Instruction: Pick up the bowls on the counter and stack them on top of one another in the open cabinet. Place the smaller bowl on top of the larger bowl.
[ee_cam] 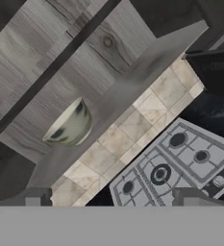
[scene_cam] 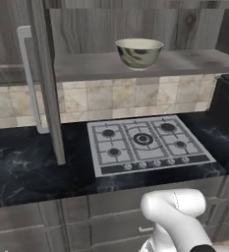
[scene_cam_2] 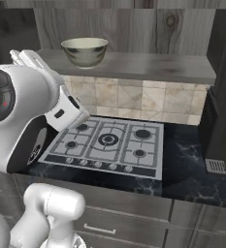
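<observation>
While your arm stood raised in front of the hob, the larger bowl sat upright on the grey shelf of the open cabinet, toward the shelf's left end, with its mottled outside and wide rim plain to see. In the right base view the same bowl stood near the shelf's left edge, just beyond your arm's white wrist. The cabinet's door hung swung out at the shelf's left side, its long silver bar handle facing the room. Below the shelf ran a band of beige tile, and under that lay the steel gas hob, set into the black veined counter near its front edge. Your gripper was released, its two dark fingertips spread wide apart and grasping nothing; seen from the hand, they pointed toward the shelf, the bowl and the hob.
</observation>
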Controlling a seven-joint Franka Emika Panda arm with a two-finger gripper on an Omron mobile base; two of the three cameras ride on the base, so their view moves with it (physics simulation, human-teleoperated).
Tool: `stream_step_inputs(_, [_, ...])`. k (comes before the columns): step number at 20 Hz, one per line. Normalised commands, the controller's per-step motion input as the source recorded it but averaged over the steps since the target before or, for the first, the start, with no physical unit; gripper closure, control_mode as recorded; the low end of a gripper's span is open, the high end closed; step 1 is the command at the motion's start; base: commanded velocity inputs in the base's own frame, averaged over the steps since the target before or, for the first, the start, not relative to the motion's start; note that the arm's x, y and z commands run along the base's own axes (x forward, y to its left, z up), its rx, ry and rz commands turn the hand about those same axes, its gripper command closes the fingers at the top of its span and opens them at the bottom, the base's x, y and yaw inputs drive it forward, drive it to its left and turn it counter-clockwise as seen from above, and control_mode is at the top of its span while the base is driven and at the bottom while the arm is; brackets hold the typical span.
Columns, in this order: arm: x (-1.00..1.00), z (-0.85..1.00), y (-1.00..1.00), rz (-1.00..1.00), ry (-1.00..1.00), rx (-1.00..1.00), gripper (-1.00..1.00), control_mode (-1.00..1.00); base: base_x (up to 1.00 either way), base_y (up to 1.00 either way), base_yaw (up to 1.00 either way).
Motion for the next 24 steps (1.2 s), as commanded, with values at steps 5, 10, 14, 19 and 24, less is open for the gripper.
stream_step_inputs(5, [0.00, 0.00, 0.00, 0.00, 0.00, 0.00, -1.00, 1.00, -0.62, 0.03, 0.00])
stream_step_inputs(10, [0.00, 0.00, 0.00, 0.00, 0.00, 0.00, -1.00, 1.00, -0.62, 0.00, 0.00])
stream_step_inputs(14, [0.00, 0.00, 0.00, 0.00, 0.00, 0.00, -1.00, 1.00, -0.62, 0.00, 0.00])
stream_step_inputs(19, [0.00, 0.00, 0.00, 0.00, 0.00, 0.00, -1.00, 1.00, -0.60, -0.22, 0.00])
stream_step_inputs(24, [0.00, 0.00, 0.00, 0.00, 0.00, 0.00, -1.00, 1.00, -0.42, -0.54, 0.00])
